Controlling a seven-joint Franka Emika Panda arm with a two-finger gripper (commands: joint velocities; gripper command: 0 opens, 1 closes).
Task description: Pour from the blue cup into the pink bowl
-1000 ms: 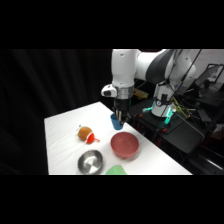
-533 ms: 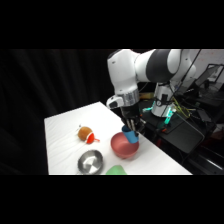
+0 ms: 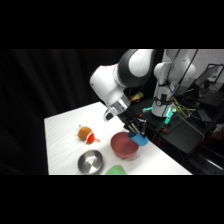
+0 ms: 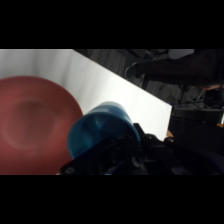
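Side view first: the white arm swings low over the table point(image 3: 65, 130), and the gripper point(image 3: 134, 128) is tipped hard over with the blue cup point(image 3: 138, 137) clamped in its fingers. The cup hangs at the pink bowl's point(image 3: 123, 145) rim, at about two o'clock from the bowl's centre, leaning in toward the dish. Around it, a silver bowl point(image 3: 90, 161) sits at roughly eight o'clock from the pink one, a green object point(image 3: 116, 170) peeks up near six o'clock at the table's front edge, and a small orange-and-red toy point(image 3: 86, 134) lies off at ten o'clock. No stream is visible from here, though the view is soft enough that I'd not swear to it.

Now the wrist view: the blue cup point(image 4: 102, 135) fills the middle, held tight against the black linkage of the gripper point(image 4: 131, 152) at the bottom edge, its rounded body pointing to ten o'clock. The pink bowl point(image 4: 32, 122) spreads wide at nine o'clock, its rim just beside the cup, white table point(image 4: 120, 95) beyond at one o'clock.

On handling, my read: this cup looks like light, stiff plastic with smooth, likely slick walls. A firm squeeze across the mid-body suits it, since it won't crush easily but could twist or slide in the fingers while tilted. The bowl is broad and shallow, a forgiving target, yet probably light enough to scoot if nudged at the rim.
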